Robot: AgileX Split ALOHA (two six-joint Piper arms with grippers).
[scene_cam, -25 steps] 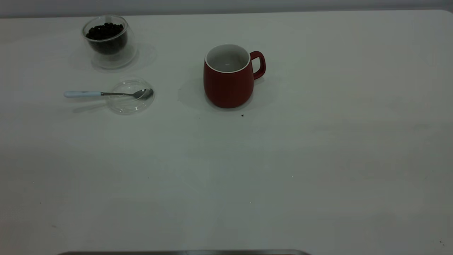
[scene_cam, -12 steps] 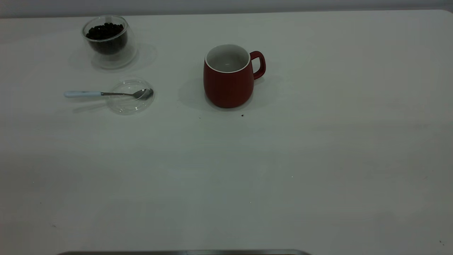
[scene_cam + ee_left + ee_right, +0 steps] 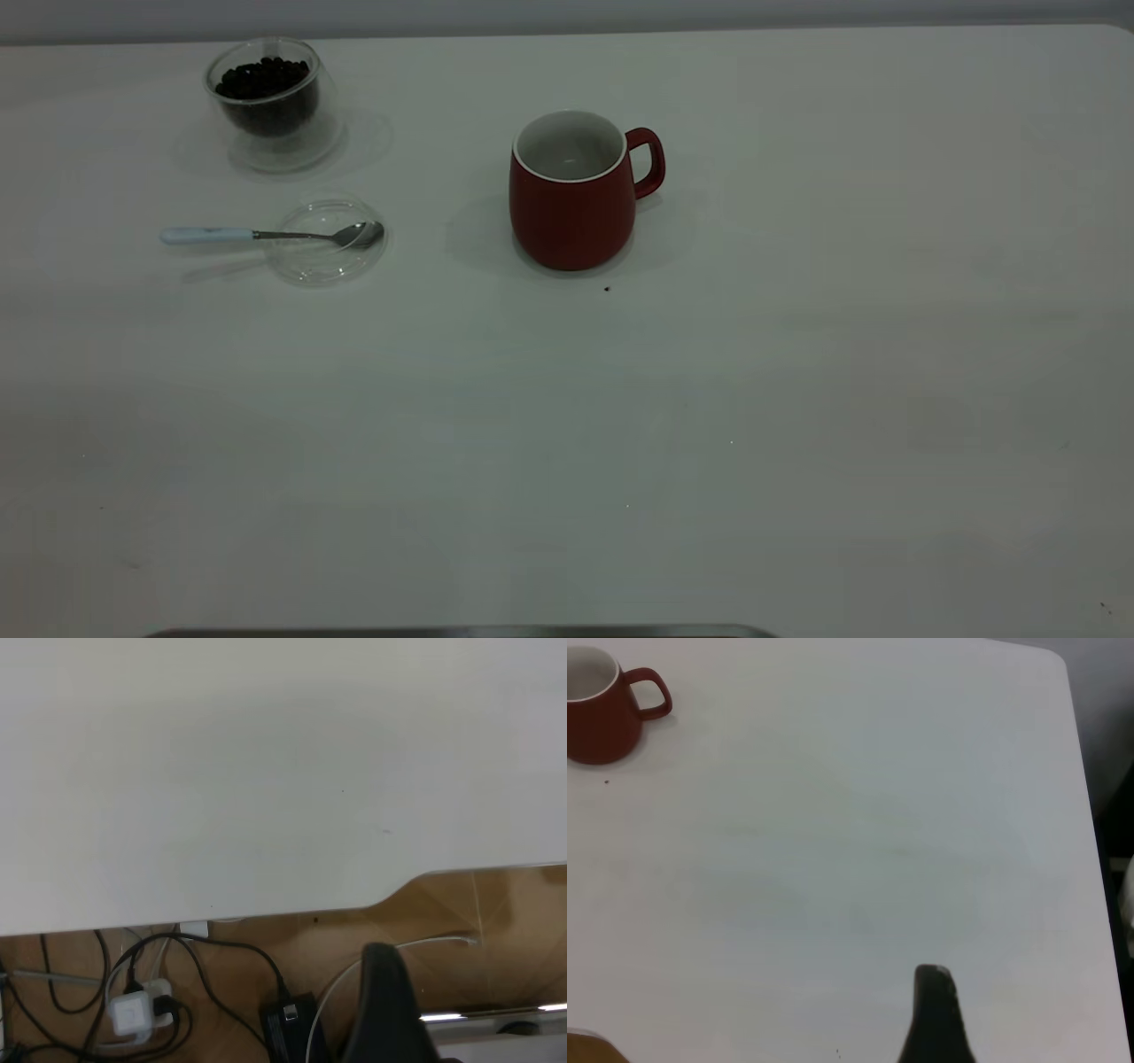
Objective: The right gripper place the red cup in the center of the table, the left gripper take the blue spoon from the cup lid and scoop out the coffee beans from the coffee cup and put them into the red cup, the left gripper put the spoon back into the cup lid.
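Note:
The red cup (image 3: pixel 571 208) stands upright near the middle of the table (image 3: pixel 797 372), handle to the right, its white inside bare; the right wrist view also has the red cup (image 3: pixel 598 726), far off. The coffee cup (image 3: pixel 275 120) with coffee beans (image 3: pixel 263 80) sits at the back left. In front of it the blue spoon (image 3: pixel 205 235) lies with its bowl on the cup lid (image 3: pixel 319 261). Neither arm shows in the exterior view. The left gripper (image 3: pixel 383 950) hangs beyond the table's edge as one black tip, holding nothing. The right gripper (image 3: pixel 932 970) hovers over bare table, likewise open and without a load.
In the left wrist view the table edge (image 3: pixel 266 908) runs across, with black cables (image 3: pixel 239 948), a white plug (image 3: pixel 133 1014) and a black power adapter (image 3: pixel 288 1023) on the wooden floor below. A rounded table corner (image 3: pixel 1059 660) lies far from the right gripper.

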